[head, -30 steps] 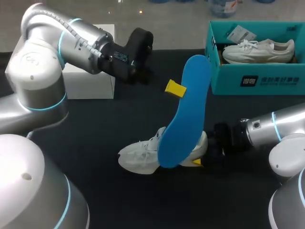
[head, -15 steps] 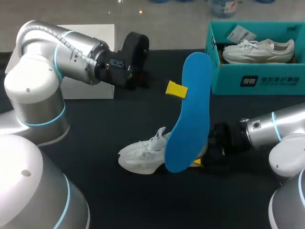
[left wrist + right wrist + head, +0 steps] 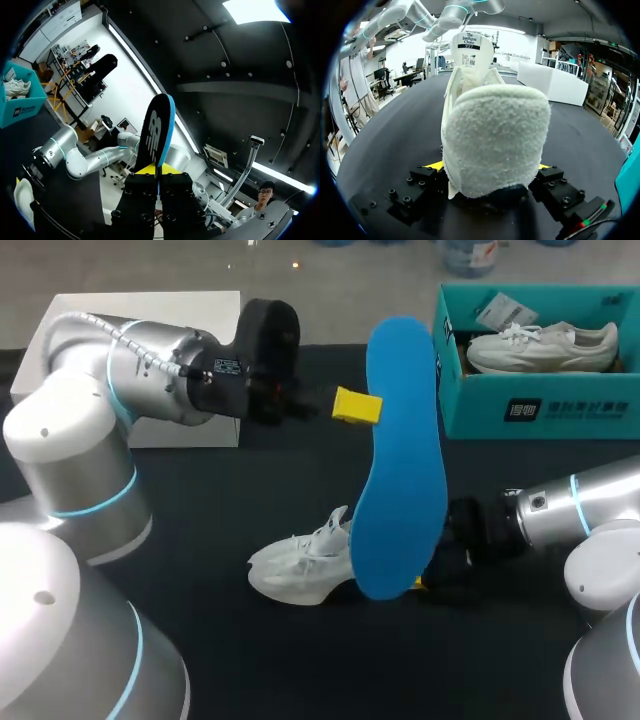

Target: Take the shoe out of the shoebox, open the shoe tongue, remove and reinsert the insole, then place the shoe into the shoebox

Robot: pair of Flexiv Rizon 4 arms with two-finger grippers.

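A white shoe (image 3: 297, 567) lies on the black table, toe to the left. My right gripper (image 3: 432, 570) is at its heel. In the right wrist view the heel (image 3: 492, 145) fills the gap between the two fingers, which touch it from both sides, so my right gripper (image 3: 490, 167) is shut on it. My left gripper (image 3: 360, 406) is in the air above the table, shut on the edge of a long blue insole (image 3: 400, 460). The insole hangs nearly upright and its lower end hides the shoe's heel. In the left wrist view the insole (image 3: 159, 130) stands edge-on out of my left gripper (image 3: 158, 172).
A teal shoebox (image 3: 540, 400) stands open at the back right with a second white shoe (image 3: 540, 348) inside. A white box (image 3: 185, 420) sits at the back left behind my left arm. Bare black table lies in front of the shoe.
My left gripper has risen and drawn back to the left with the insole. The insole's top has swung left and its lower end has shifted right. The right arm and shoe have kept still.
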